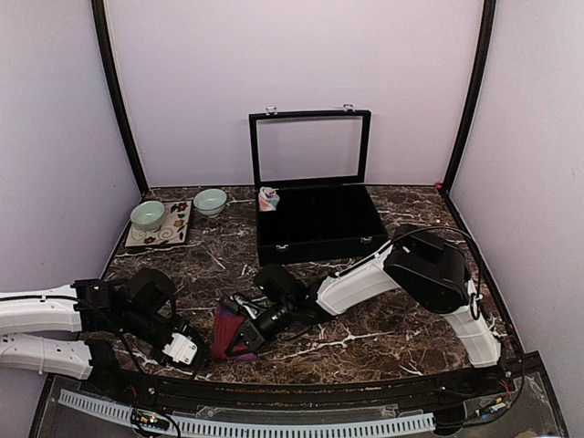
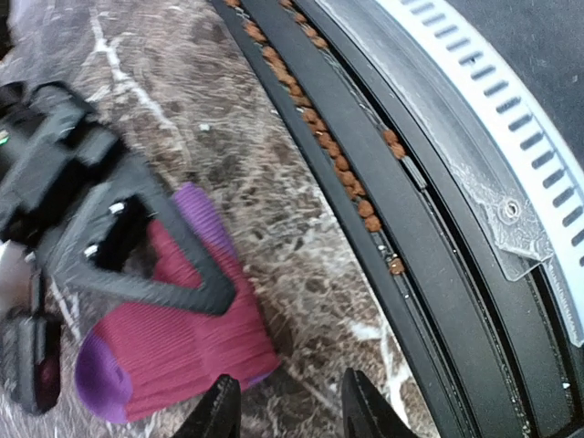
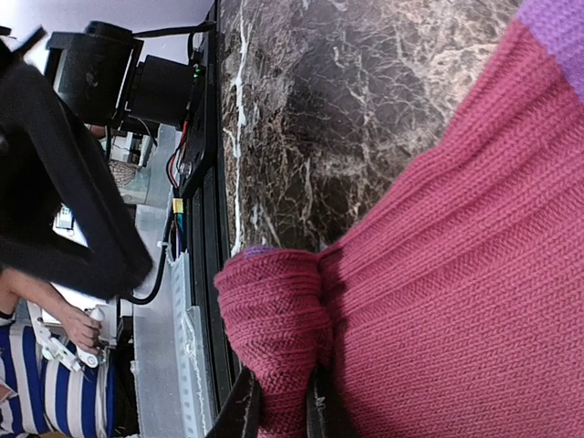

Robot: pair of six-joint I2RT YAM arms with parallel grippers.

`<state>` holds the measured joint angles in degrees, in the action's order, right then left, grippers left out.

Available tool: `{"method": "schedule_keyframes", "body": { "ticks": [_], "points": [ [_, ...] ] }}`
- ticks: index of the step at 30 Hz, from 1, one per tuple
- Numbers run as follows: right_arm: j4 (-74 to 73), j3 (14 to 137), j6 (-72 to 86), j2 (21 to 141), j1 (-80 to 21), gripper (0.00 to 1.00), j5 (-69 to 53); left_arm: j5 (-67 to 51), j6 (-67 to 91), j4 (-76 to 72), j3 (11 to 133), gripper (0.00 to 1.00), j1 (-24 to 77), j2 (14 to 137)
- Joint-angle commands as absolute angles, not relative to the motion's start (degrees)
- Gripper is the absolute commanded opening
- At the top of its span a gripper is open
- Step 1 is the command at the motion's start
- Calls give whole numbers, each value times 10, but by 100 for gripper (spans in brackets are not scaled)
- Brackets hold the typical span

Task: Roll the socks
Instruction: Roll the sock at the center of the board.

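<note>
The maroon sock (image 1: 224,330) with purple stripes lies on the marble table near the front edge. My right gripper (image 1: 248,336) is shut on a folded edge of it; in the right wrist view the fingers pinch a rolled bunch of maroon knit (image 3: 274,338). In the left wrist view the sock (image 2: 173,338) lies under the right gripper's dark fingers (image 2: 137,246). My left gripper (image 2: 287,411) is open and empty, just beside the sock's near corner; it also shows in the top view (image 1: 187,349). The salmon-pink sock (image 1: 268,198) sits at the black box's back left corner.
An open black case (image 1: 315,224) with a raised lid stands at the back centre. Two pale green bowls (image 1: 149,214) (image 1: 210,201) sit at the back left, one of them on a patterned mat. A black rail (image 2: 383,219) runs along the table's front edge.
</note>
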<state>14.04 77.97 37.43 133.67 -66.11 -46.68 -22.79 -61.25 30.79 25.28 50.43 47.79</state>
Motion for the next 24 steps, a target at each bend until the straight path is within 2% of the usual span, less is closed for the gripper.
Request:
{"method": "schedule_keyframes", "body": {
  "ticks": [1, 5, 8, 15, 24],
  "points": [
    [-62, 729, 407, 1445, -661, 0, -388, -160, -590, 216, 234, 40, 564, 531],
    [-49, 733, 421, 1444, -660, 0, -387, -102, -564, 146, 235, 39, 588, 589],
    [-46, 735, 424, 1446, -660, 0, -389, -83, -560, 118, 225, 39, 601, 589],
    [-17, 726, 439, 1440, -657, 0, -394, -77, -555, 121, 214, 41, 615, 602],
    [-1, 715, 444, 1427, -657, 0, -386, -41, -537, 97, 195, 37, 615, 645]
  ]
}}
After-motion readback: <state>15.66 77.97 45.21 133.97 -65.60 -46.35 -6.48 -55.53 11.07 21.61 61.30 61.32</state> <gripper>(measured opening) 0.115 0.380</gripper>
